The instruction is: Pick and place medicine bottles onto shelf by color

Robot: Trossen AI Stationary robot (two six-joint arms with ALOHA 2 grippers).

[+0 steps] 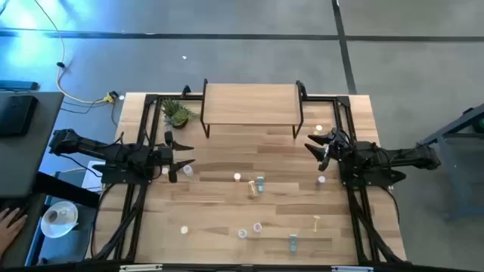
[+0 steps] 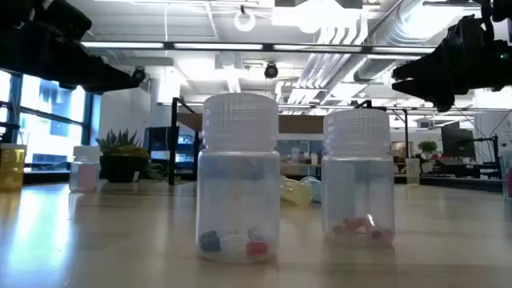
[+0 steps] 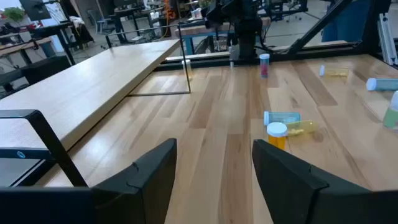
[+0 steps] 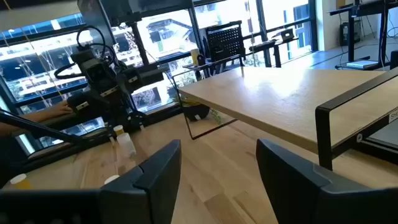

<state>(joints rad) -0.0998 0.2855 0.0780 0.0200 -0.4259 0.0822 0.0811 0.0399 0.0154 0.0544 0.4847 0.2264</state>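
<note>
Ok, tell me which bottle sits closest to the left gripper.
The pale bottle standing just off the left gripper, beside its fingertips. Most other bottles lie farther out, mid-table or toward the near edge.

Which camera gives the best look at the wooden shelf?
The high view: the whole shelf shows from above, its top bare, at the table's far edge beside the plant. Both wrist views show only its board at a slant with some of the black legs. The low view barely shows it behind two bottles.
</note>
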